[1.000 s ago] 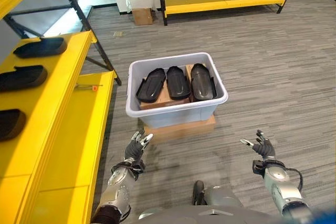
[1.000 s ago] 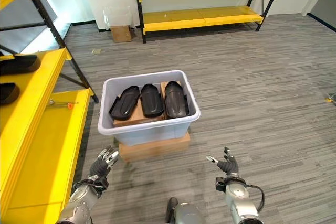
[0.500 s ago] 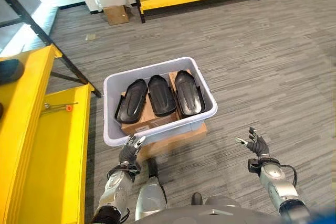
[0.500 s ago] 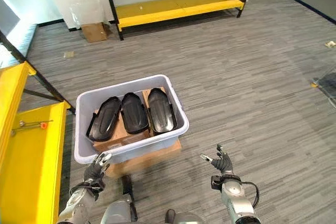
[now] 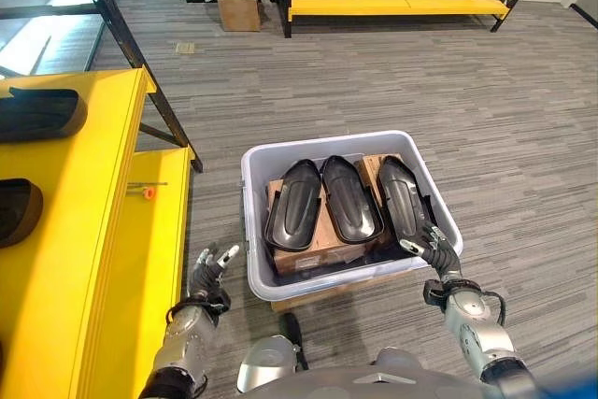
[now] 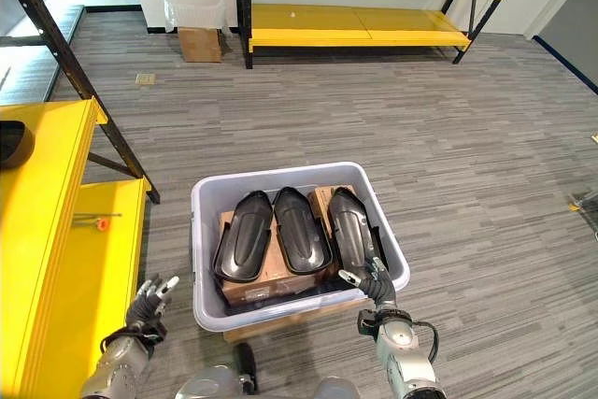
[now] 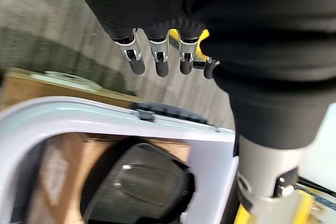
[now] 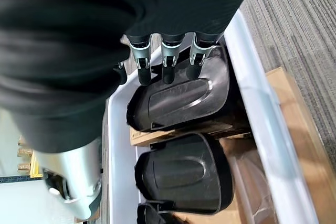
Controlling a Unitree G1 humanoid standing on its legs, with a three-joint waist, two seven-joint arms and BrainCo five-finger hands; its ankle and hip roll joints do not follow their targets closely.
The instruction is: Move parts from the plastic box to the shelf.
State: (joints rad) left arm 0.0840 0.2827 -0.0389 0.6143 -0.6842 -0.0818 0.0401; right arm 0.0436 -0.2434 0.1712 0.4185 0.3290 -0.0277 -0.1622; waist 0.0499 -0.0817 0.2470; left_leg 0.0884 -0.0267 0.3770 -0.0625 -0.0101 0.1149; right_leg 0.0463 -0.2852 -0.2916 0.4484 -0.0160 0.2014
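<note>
The yellow shelf (image 5: 65, 231) runs along nine o'clock and already carries two black parts (image 5: 37, 114) at its far end, so some of the work looks done. Three more parts (image 5: 348, 199) lie side by side on cardboard inside the plastic box (image 5: 254, 273) at the centre, waiting. The right hand (image 5: 432, 248), fingers loosely spread and holding nothing, hovers over the box's five o'clock corner beside the nearest part. The left hand (image 5: 207, 270) hangs open at seven o'clock, between box and shelf. A small orange-tipped tool (image 5: 147, 192) lies on the shelf's lower board; nothing blocks the reach.
</note>
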